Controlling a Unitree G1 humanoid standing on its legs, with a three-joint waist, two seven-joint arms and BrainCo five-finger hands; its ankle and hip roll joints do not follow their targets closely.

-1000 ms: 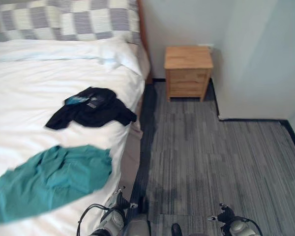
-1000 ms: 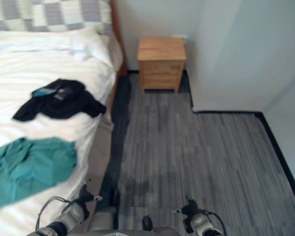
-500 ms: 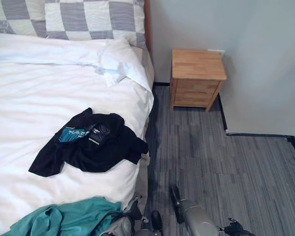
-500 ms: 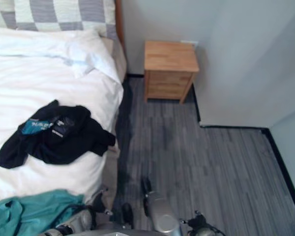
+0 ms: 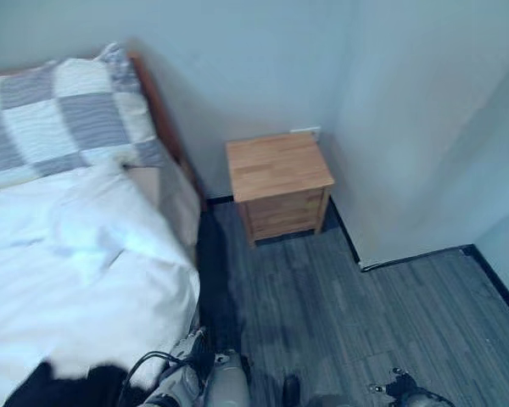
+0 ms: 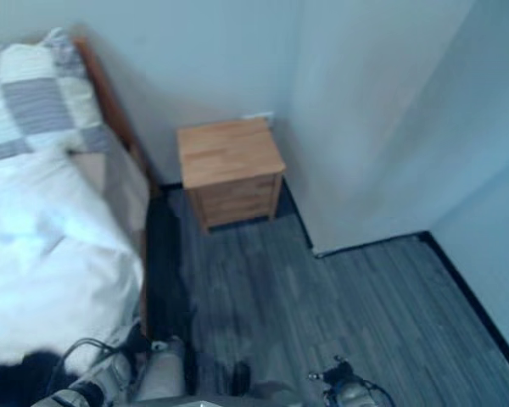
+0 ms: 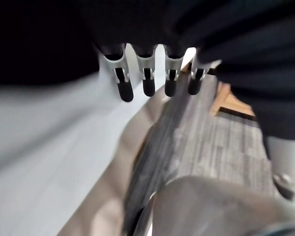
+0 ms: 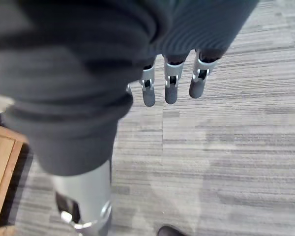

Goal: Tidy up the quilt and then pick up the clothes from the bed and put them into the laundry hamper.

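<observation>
Bed (image 5: 165,182) takes up the left of the head views, with a checked pillow (image 5: 59,114) against the headboard and the white quilt (image 5: 85,280) spread over the mattress; the quilt's upper edge by the pillow lies folded and rumpled, so the tidying looks unfinished, though that is a judgement from the small part of the bed in view. A wooden nightstand (image 5: 277,184) stands in the corner just beside the bed, on grey striped carpet (image 5: 382,314). A dark garment (image 5: 55,386) lies at the quilt's near edge, at the bottom of the left eye view, not yet picked up; it is most likely one of the clothes meant for the hamper, and no laundry hamper can be made out from here, so the whole clothes part of the task seems left to do. The left hand (image 7: 147,73) hangs by the side of the bed, its fingers straight and relaxed, holding nothing, with the white bedding and the bed's side past them in its wrist view. The right hand (image 8: 169,81) hangs over the carpet well apart from the bed, fingers likewise loose and empty. With both hands free and low, the work looks to be at an early stage: quilt edge to straighten, then garment to lift and carry.
</observation>
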